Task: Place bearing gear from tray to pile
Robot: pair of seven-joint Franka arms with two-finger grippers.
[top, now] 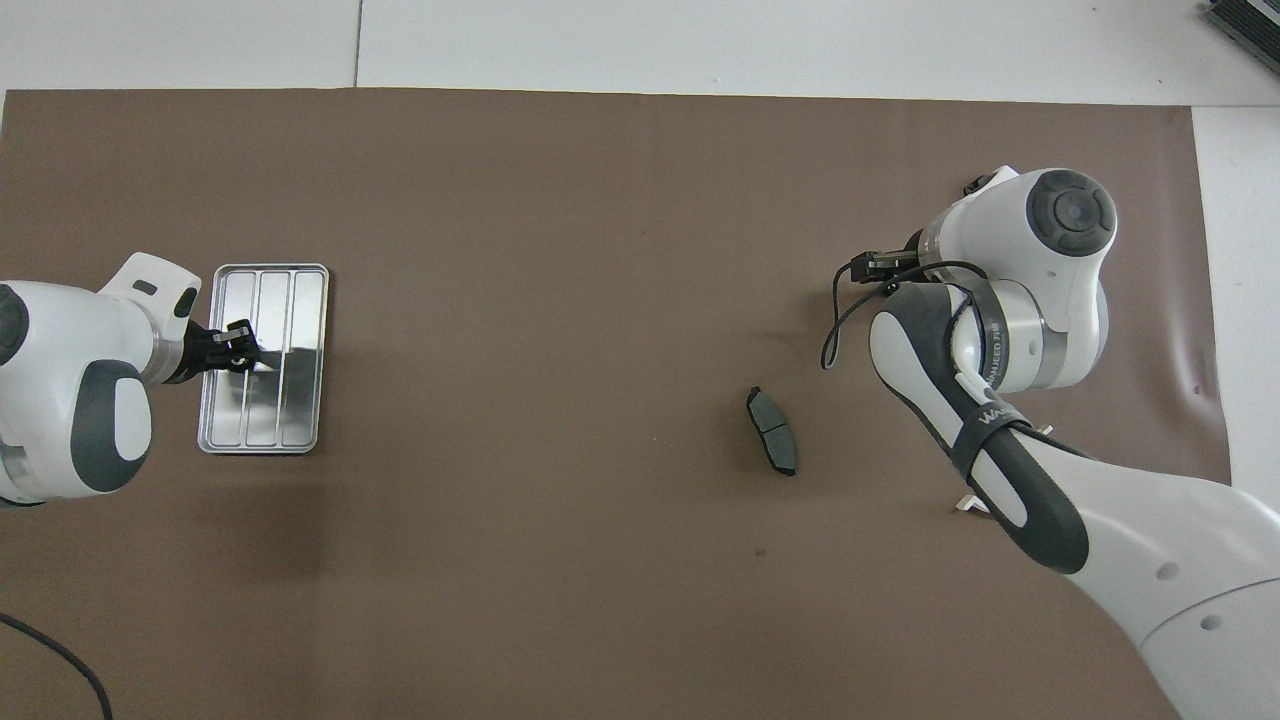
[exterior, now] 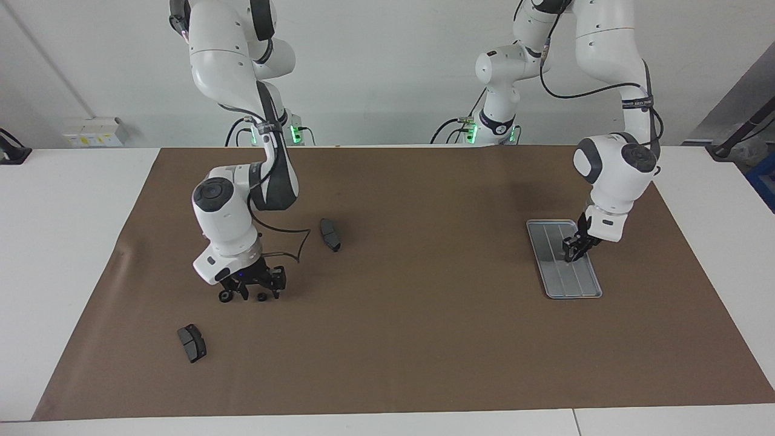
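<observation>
The silver grooved tray (exterior: 575,283) (top: 292,400) lies at the left arm's end of the table. My left gripper (exterior: 570,255) (top: 238,349) is down in it, fingertips closed on a small dark bearing gear. At the right arm's end, my right gripper (exterior: 259,289) stands open just above the mat. One black gear (exterior: 261,297) lies between its fingers and a second gear (exterior: 225,297) beside it. They belong to the pile, with two dark pads (exterior: 330,234) (exterior: 192,343). In the overhead view the right arm hides both gears.
Brown mat (exterior: 412,339) covers the table. Only one pad (top: 772,444) shows whole from overhead, with ends of a white bracket (top: 968,505) peeking from under the right arm. A black cable (exterior: 290,242) loops off the right wrist.
</observation>
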